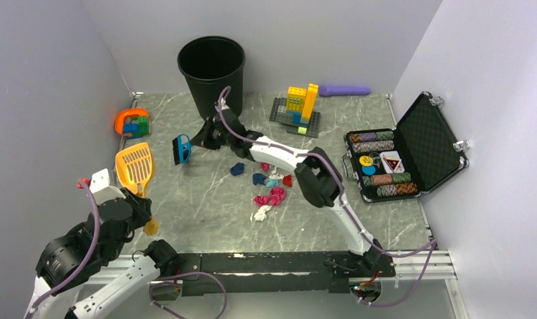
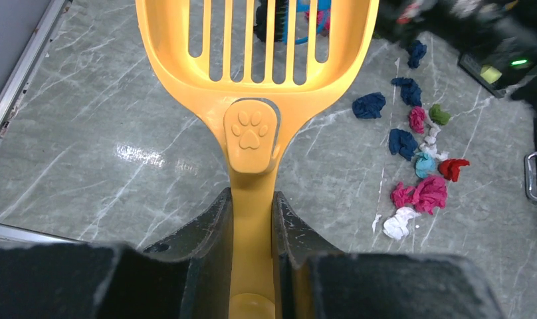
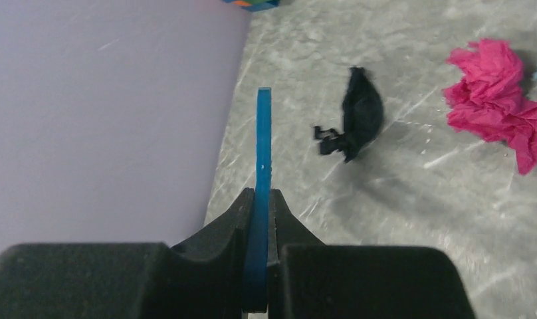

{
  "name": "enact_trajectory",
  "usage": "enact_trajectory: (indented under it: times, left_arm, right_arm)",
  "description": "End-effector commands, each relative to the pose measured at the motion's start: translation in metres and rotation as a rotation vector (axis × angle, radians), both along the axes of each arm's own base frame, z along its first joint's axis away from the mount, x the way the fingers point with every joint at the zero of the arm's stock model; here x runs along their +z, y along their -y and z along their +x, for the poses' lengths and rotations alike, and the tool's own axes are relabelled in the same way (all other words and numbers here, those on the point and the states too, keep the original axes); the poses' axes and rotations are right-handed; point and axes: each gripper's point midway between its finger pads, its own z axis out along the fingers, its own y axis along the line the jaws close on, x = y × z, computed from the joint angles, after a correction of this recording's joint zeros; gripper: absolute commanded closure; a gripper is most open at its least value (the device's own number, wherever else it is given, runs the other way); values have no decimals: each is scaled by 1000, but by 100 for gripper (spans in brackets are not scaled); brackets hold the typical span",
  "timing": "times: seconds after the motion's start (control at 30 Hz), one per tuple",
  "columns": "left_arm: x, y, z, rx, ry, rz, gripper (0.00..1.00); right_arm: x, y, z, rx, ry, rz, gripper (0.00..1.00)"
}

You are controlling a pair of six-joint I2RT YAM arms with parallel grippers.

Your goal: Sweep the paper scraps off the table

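The paper scraps (image 1: 269, 188) lie in a loose cluster mid-table: navy, pink, teal, red and white wads, also seen in the left wrist view as paper scraps (image 2: 419, 159). My left gripper (image 1: 142, 207) is shut on the handle of a yellow slotted scoop (image 1: 134, 166), whose pan lies left of the cluster; the wrist view shows the scoop (image 2: 256, 60) with its handle clamped in the left gripper (image 2: 252, 219). My right gripper (image 1: 199, 137) is shut on a blue brush (image 1: 181, 149), held on edge left of the scraps. The right wrist view shows the brush handle (image 3: 262, 153) in the right gripper (image 3: 259, 206), with a navy scrap (image 3: 360, 113) and a pink scrap (image 3: 498, 100) to its right.
A black bin (image 1: 211, 66) stands at the back of the table (image 1: 199, 199). Stacked bricks on a dark baseplate (image 1: 297, 109) and a purple object (image 1: 345, 90) sit at the back right. An open poker chip case (image 1: 399, 159) is at the right, an orange holder with bricks (image 1: 133, 123) at the left.
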Motion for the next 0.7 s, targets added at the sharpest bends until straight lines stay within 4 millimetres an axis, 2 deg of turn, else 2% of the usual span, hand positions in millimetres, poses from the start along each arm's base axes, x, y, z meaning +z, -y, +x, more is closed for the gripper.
enact_trajectory:
  times: [0.0, 0.03, 0.07, 0.1, 0.17, 0.23, 0.33, 0.43, 0.5, 0.53, 0.6, 0.67]
  left_arm:
    - [8, 1, 4, 25, 7, -18, 100]
    - [8, 3, 5, 20, -1, -8, 100]
    - [8, 4, 7, 15, -6, 0, 100]
    - [8, 6, 8, 7, -9, 9, 100]
    - [10, 8, 11, -6, -10, 25, 100]
    - [10, 9, 14, -2, -11, 38, 100]
    - [10, 12, 19, -11, 4, 45, 100]
    - [13, 17, 25, -29, 21, 50, 100]
    - [15, 19, 27, -33, 23, 59, 100]
    - [16, 20, 28, -37, 21, 68, 100]
    - [19, 21, 31, -43, 21, 86, 100]
    - [22, 21, 34, -47, 29, 105, 100]
  right_arm:
    - [-14, -32, 29, -118, -47, 144, 100]
    - [-27, -32, 36, -167, -51, 95, 100]
    - [-45, -27, 43, -228, -66, 22, 100]
    - [-55, -19, 50, -290, -75, -45, 100]
    - [-62, 2, 59, -394, -62, -167, 100]
    - [-73, 37, 61, -508, -81, -306, 100]
    - [-79, 98, 51, -629, -109, -496, 100]
    - [-64, 157, 30, -712, -109, -650, 100]
    - [-39, 184, 17, -735, -71, -681, 100]
    - [-18, 196, 12, -748, -38, -667, 100]
    - [3, 207, 7, -745, 14, -633, 100]
    - [18, 207, 8, -711, 81, -584, 100]
